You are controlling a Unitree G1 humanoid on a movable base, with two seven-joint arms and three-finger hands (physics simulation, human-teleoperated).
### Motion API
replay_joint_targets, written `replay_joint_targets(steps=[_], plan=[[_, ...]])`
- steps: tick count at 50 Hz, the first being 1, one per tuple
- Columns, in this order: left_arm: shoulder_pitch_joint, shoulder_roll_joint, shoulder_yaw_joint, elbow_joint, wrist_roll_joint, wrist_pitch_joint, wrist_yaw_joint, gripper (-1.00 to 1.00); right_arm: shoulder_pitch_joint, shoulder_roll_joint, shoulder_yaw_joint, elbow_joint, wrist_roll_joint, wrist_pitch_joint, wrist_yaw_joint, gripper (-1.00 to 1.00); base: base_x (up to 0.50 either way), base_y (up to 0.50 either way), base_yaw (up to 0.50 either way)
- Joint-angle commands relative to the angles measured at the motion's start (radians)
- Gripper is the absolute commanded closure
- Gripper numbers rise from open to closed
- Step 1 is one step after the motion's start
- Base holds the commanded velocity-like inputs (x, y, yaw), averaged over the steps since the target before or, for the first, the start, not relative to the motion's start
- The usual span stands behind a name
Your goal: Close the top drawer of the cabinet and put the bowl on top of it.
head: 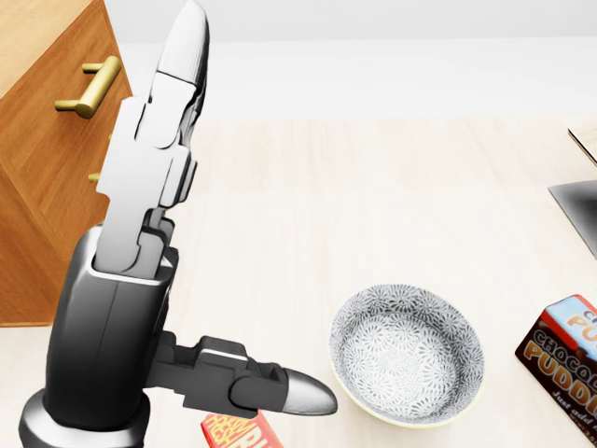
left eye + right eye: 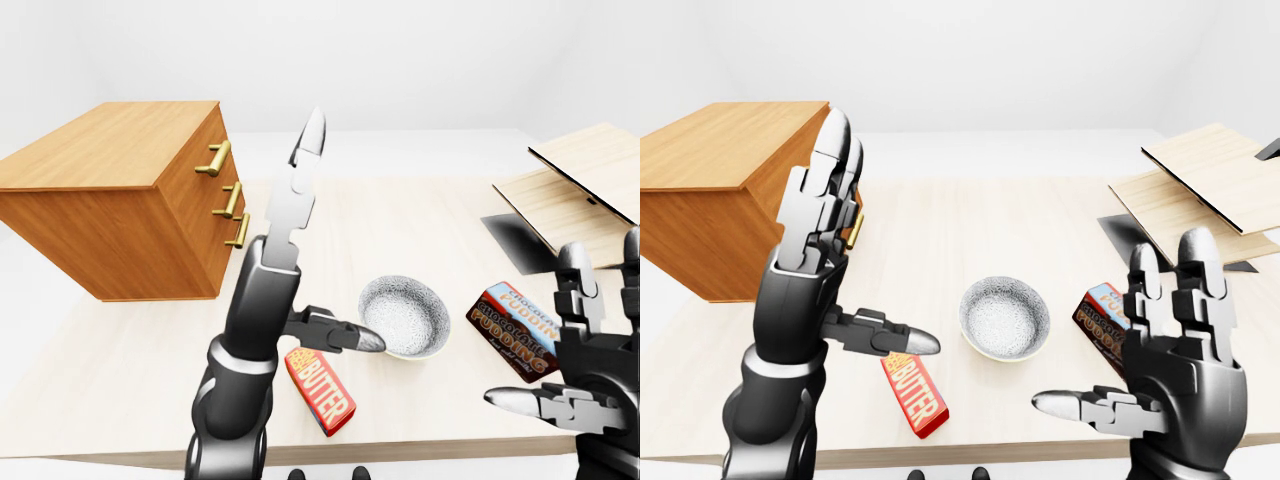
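Nearest the cameras, the left hand [image 2: 805,285] stands upright, a segmented shell of glossy dark grey and white plates. Its two long fingers point straight up, pressed side by side. The thumb juts sideways with a rounded silver tip, and the hand grips nothing. The right hand [image 2: 1180,350] rises at the lower right of the right-eye view in the same pose, with its fingers upright, its thumb pointing left and its palm empty.

Beyond the left thumb, a slim red butter box [image 2: 320,390] with white lettering lies flat near the table's near edge. Just past it sits the bowl [image 1: 407,355]. It is round and shallow, pale-rimmed, and covered inside with a fine grey-and-white floral speckle. It stands upright and empty on the table [image 1: 373,205], a smooth surface of pale wood grain. In the head view the left thumb's tip lies just left of the bowl's rim. To the bowl's right lies a flat, dark brown chocolate pudding box [image 2: 515,325].

Farther off, at the left and well apart from the bowl, stands the cabinet [image 2: 100,230], a boxy block of warm orange-brown wood. Three brass bar handles [image 2: 213,158] are stacked down its drawer face, which looks flush. At the far right, pale wooden panels [image 2: 580,190] lie tilted.
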Motion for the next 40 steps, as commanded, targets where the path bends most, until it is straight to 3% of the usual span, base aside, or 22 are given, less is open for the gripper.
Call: replay_joint_targets(steps=[1, 13, 40], plan=[[-0.006, -0.021, -0.056, -0.016, 0.093, 0.0, -0.024, -1.0, -0.027, 0.016, -0.072, -0.015, 0.04, 0.0, 0.022, -1.0, 0.0, 0.0, 0.0], [-0.015, -0.049, -0.094, -0.01, 0.195, 0.0, -0.055, -1.0, -0.038, 0.01, -0.085, -0.019, 0.049, 0.0, 0.011, -1.0, 0.0, 0.0, 0.0], [0.075, -0.055, -0.207, 0.043, 0.374, 0.0, -0.05, -1.0, -0.041, 0.008, -0.105, -0.01, 0.067, 0.0, 0.016, -1.0, 0.0, 0.0, 0.0]])
